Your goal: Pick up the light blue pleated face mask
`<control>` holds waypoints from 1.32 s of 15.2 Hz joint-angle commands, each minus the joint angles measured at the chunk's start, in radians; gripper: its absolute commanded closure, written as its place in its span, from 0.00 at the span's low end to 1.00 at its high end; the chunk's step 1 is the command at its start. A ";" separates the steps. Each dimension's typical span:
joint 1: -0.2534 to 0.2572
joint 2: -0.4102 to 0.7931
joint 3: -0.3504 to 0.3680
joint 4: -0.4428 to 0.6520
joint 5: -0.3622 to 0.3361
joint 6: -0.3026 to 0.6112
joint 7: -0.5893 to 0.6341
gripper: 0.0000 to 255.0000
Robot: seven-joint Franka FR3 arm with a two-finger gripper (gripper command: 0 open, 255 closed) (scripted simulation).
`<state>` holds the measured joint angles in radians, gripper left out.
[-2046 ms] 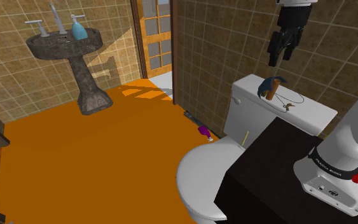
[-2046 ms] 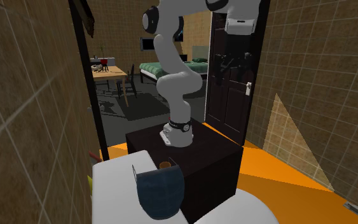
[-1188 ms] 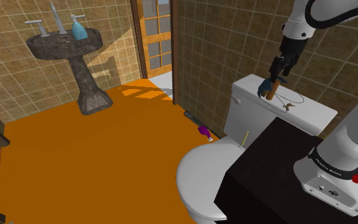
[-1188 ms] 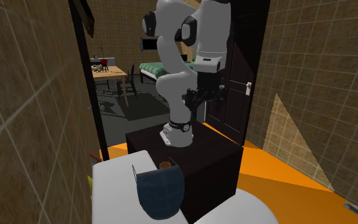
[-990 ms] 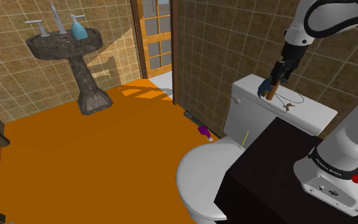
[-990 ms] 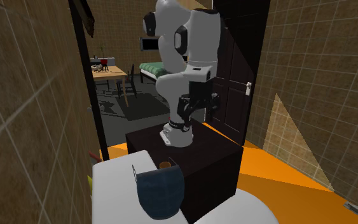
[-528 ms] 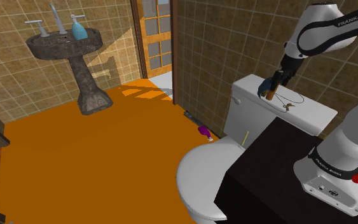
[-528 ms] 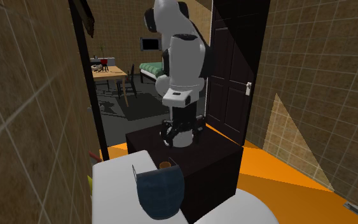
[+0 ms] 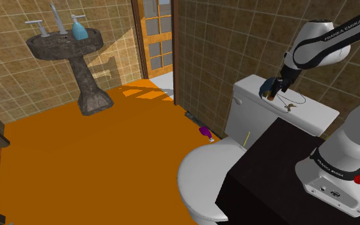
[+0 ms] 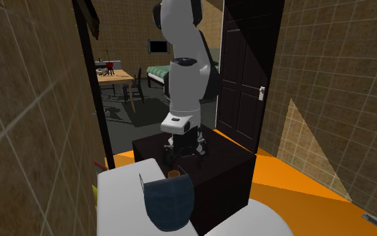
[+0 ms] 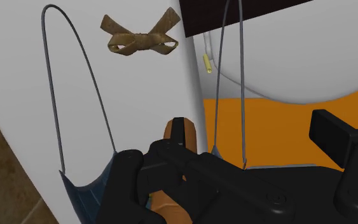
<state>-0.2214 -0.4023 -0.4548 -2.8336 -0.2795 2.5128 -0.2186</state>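
Sitting up on its edge on the white toilet tank lid [image 9: 313,112], the mask [image 10: 169,202] is at the end of the lid far from the robot's stand, not lying flat. Its wide face runs across the lid's short way and is turned away from the stand. Its two thin grey ear loops [image 11: 50,83] trail flat along the lid's length toward the stand. Colour-wise it's honestly a dark, dull blue, and the pleats are too faint to make out. A brown cylinder thing [image 11: 170,130] stands on the lid just behind it, and a little brown bow [image 11: 140,39] lies on the lid between the loops. The gripper [image 11: 255,125] is low over the lid right at the mask, fingers apart and clamped on nothing. One finger sits in front of the brown cylinder, and one loop runs between the two fingers.
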 commanded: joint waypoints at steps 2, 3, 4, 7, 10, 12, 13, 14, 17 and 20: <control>0.004 0.038 -0.013 -0.011 0.002 0.050 -0.007 0.00; 0.004 0.038 -0.013 -0.011 0.002 0.050 -0.007 0.00; 0.004 0.038 -0.013 -0.011 0.002 0.050 -0.007 0.00; 0.005 0.038 -0.012 -0.011 0.003 0.050 -0.006 1.00; 0.005 0.038 -0.012 -0.011 0.003 0.050 -0.006 1.00; 0.005 0.038 -0.012 -0.011 0.003 0.050 -0.006 1.00; 0.005 0.038 -0.012 -0.011 0.003 0.050 -0.006 1.00; 0.004 0.038 -0.013 -0.011 0.002 0.050 -0.007 1.00; -0.003 -0.010 0.000 0.002 -0.002 -0.010 -0.001 1.00; -0.008 -0.054 0.013 0.017 -0.003 -0.069 0.003 1.00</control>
<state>-0.2285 -0.4387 -0.4482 -2.8214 -0.2826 2.4662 -0.2197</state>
